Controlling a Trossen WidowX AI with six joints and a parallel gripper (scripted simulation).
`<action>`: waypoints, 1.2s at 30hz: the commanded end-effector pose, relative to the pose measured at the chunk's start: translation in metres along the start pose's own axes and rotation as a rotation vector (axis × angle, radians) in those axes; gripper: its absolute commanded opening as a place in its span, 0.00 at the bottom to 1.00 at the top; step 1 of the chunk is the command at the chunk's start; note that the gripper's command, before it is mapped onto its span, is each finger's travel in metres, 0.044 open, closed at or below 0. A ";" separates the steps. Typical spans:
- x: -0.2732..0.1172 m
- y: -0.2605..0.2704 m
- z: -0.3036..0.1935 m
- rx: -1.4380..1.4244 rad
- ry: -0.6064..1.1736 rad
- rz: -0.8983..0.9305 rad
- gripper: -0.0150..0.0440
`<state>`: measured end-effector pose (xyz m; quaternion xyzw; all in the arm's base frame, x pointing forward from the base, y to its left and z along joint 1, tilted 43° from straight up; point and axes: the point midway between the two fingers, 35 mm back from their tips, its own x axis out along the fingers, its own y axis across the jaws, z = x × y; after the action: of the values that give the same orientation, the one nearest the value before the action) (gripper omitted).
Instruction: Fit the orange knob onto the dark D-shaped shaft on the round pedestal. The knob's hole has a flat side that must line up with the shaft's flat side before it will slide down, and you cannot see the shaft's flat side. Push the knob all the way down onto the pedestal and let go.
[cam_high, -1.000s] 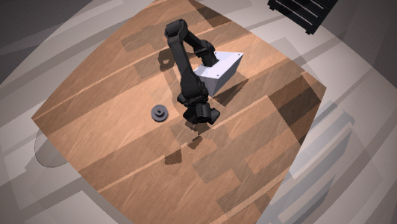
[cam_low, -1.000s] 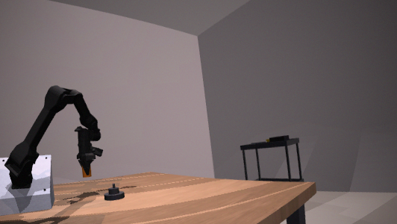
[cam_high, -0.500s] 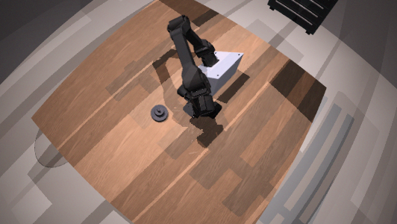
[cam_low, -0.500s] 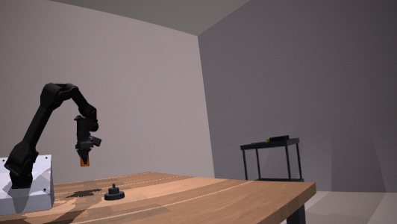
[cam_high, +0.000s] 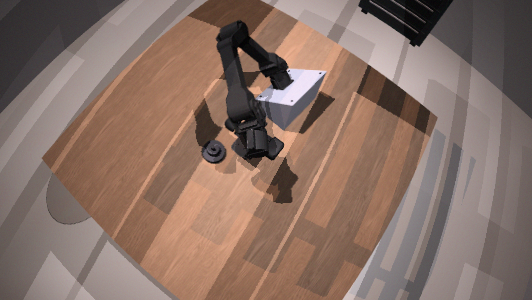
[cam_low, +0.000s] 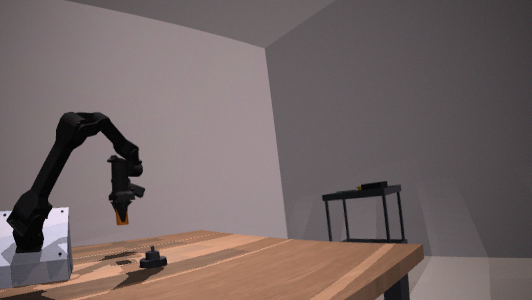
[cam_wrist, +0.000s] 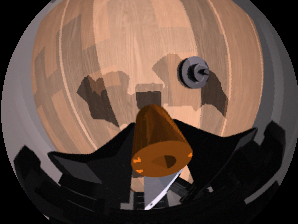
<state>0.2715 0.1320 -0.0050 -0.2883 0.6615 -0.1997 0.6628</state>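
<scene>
The orange knob (cam_low: 123, 223) (cam_wrist: 150, 160) is held in the air between my fingertips. In the wrist view its visible end face shows a dark opening. My gripper (cam_low: 122, 219) (cam_wrist: 153, 124) is shut on the knob and points down, well above the table. The round dark pedestal (cam_high: 214, 159) (cam_low: 146, 262) (cam_wrist: 188, 76) stands on the table with its short shaft (cam_low: 152, 248) (cam_wrist: 204, 72) upright and bare. The knob is off to one side of the pedestal and higher than the shaft. The shaft's flat side cannot be made out. In the top view the arm hides the knob and fingertips.
The wooden table (cam_high: 200, 215) (cam_low: 280, 260) carries the arm's pale angled base block (cam_high: 300, 85) (cam_low: 35, 267), which stands behind the gripper. Arm shadows fall near the pedestal. A dark side table (cam_low: 360, 192) stands far off, beyond the wooden table.
</scene>
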 end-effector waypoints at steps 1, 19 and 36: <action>0.002 -0.009 0.007 -0.002 -0.004 0.003 0.25; 0.015 -0.052 0.036 0.000 -0.012 0.001 0.25; 0.030 -0.096 0.054 0.005 -0.012 -0.015 0.25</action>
<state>0.3325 0.0539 0.0282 -0.2906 0.6568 -0.2033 0.6654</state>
